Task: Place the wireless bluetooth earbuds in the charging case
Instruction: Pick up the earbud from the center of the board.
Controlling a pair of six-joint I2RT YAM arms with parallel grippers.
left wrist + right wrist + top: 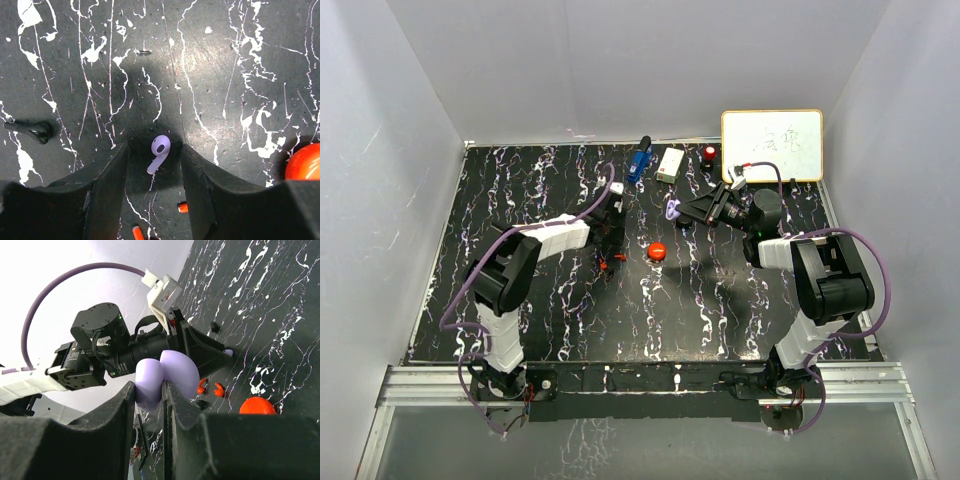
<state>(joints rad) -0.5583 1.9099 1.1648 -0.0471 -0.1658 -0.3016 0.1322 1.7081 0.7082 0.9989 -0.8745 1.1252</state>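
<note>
Marbled tabletop (250, 45), lilac earbud (160, 151) between left fingers (107, 195)

Plain white walls (390, 150) enclose a black tabletop (570, 320) — veined white and purple — evenly lit.

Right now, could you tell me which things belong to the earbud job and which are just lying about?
Job: lavender earbud within the open left claw; lavender case in the right claw; black earbud; red case.
Lying about: whiteboard, white box.
</note>
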